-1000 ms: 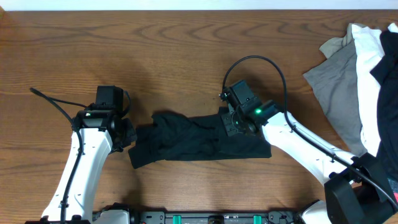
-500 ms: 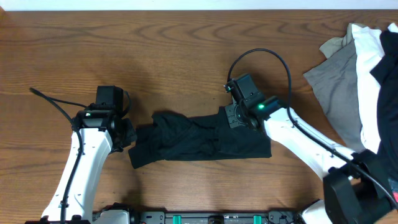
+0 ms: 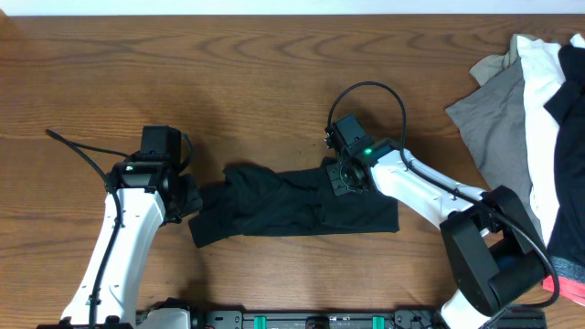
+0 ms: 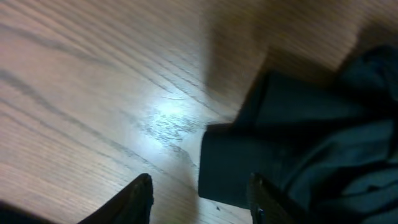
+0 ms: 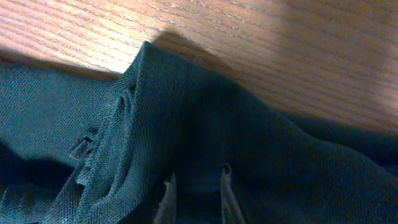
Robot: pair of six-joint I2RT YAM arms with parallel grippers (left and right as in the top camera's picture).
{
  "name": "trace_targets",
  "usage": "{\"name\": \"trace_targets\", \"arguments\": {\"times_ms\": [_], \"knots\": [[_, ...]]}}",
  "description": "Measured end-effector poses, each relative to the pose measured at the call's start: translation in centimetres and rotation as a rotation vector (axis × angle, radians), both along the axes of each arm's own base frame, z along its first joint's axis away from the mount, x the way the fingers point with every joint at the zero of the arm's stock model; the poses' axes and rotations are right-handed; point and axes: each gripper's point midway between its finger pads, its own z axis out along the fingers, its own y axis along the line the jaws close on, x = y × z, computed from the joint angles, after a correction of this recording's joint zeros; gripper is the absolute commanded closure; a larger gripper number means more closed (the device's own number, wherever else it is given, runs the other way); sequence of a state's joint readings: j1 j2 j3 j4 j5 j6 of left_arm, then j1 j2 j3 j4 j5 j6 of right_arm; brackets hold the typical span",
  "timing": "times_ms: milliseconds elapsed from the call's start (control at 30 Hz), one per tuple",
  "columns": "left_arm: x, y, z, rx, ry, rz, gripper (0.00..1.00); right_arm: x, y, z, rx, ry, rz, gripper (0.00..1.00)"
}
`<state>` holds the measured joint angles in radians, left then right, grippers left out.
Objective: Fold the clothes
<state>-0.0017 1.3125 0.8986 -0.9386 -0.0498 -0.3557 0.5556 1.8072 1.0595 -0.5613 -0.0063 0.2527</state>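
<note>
Right elbow [image 3: 484,242] swung in; black garment [image 3: 292,206] lay left-to-right between the 2 arms, left gripper [image 4: 199,193] spread apart at its left end, couldn't tell on the right gripper [image 5: 196,193].

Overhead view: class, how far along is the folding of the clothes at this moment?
Done: the black garment lies as a rough long band, bunched at its left end, so seemingly part-folded. In hand: the left tool stands open at its left corner; the right tool rests on its upper edge, grip unclear. Left: neatening it, plus the grey and white clothes heaped at the right.
</note>
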Motion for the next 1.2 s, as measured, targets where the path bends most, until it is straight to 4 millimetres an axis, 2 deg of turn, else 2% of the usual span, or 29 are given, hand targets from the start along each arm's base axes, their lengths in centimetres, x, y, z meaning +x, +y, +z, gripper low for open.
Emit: {"name": "trace_targets", "arguments": {"times_ms": [133,233,367,467,667,833,967,1133,1200], "knots": [[0.3,-0.9,-0.2,-0.050,-0.005,-0.039,0.43,0.2,0.2,1.8,0.025,-0.035,0.000,0.66],[0.8,-2.1,-0.6,-0.111,-0.005,-0.087,0.43,0.8,0.6,5.2,0.077,-0.115,0.002,0.64],[1.5,-3.5,-1.8,-0.186,0.016,-0.142,0.43,1.4,0.9,10.6,0.151,-0.239,0.002,0.64],[2.0,-4.5,-3.0,-0.241,0.037,-0.177,0.43,1.0,0.6,12.5,0.166,-0.267,0.001,0.64],[1.7,-6.3,-5.2,-0.354,0.114,-0.231,0.43,0.1,-0.1,11.9,0.131,-0.229,-0.003,0.64],[1.4,-7.1,-6.1,-0.404,0.148,-0.252,0.43,0.2,-0.3,11.9,0.120,-0.232,-0.008,0.64],[1.4,-7.4,-7.0,-0.429,0.168,-0.259,0.53,0.2,-0.4,11.9,0.118,-0.232,-0.008,0.64],[1.1,-7.7,-7.7,-0.453,0.198,-0.258,0.55,0.1,-0.4,11.8,0.115,-0.230,-0.009,0.64],[1.1,-7.8,-7.8,-0.459,0.200,-0.257,0.73,0.1,-0.5,11.8,0.113,-0.227,-0.009,0.64]]}}
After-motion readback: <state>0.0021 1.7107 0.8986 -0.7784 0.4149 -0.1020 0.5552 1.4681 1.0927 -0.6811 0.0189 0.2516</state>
